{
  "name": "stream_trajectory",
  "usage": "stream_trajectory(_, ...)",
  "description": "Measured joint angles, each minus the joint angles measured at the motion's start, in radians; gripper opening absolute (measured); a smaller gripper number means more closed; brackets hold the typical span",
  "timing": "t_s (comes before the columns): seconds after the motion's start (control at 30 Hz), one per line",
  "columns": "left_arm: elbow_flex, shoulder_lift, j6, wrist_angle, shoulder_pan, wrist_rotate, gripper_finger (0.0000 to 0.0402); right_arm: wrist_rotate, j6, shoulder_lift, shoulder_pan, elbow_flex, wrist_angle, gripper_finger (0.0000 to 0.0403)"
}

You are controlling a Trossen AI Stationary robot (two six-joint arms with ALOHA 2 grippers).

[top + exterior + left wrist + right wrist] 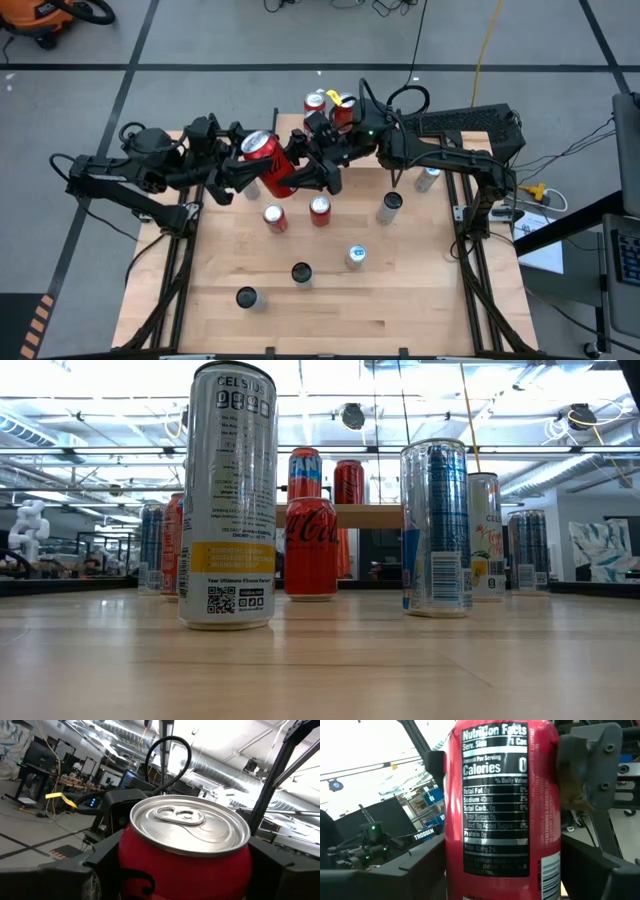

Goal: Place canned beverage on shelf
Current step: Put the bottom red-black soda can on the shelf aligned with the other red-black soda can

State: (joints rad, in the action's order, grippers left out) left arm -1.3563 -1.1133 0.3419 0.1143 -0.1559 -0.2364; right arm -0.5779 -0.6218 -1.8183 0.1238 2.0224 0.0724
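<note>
A red beverage can (268,160) hangs in the air over the far middle of the table, between my two grippers. My left gripper (252,165) comes from the table's left and is shut on the can's upper part; the can's silver top (190,822) fills the left wrist view. My right gripper (305,175) comes from the right and sits at the can's lower half, where the label (495,800) faces its camera. The shelf (375,515) stands at the far edge with two red cans (315,103) (343,110) on its wooden top. My left gripper pinches the can's side wall just below the top rim (127,855) between its two fingers (582,770), one on each side. The fingers come roughly level from the table's left and lie across the can. The can is lifted clear of the table and tilted.
Several cans stand on the table below and in front of the arms: two red ones (275,217) (320,210), silver and dark ones (389,207) (356,256) (301,272) (246,297), and one at the right (428,178). Bare wood lies toward the near edge (400,320).
</note>
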Motion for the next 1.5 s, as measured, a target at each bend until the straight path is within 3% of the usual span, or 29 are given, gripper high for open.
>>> stream_trajectory(0.3, 0.0, 0.0, -0.005, -0.044, 0.0, -0.014, 0.0294, 0.02, -0.022, 0.01, 0.007, 0.0, -0.067, 0.0356)
stream_trajectory(0.8, 0.0, -0.005, 0.02, -0.19, -0.001, -0.137, 0.0293, 0.061, 0.076, 0.011, 0.022, 0.0, -0.176, 0.0356)
stream_trajectory(1.5, 0.001, -0.046, 0.043, -0.235, 0.0, -0.166, 0.0293, 0.062, 0.218, 0.011, 0.026, 0.0, -0.315, 0.035)
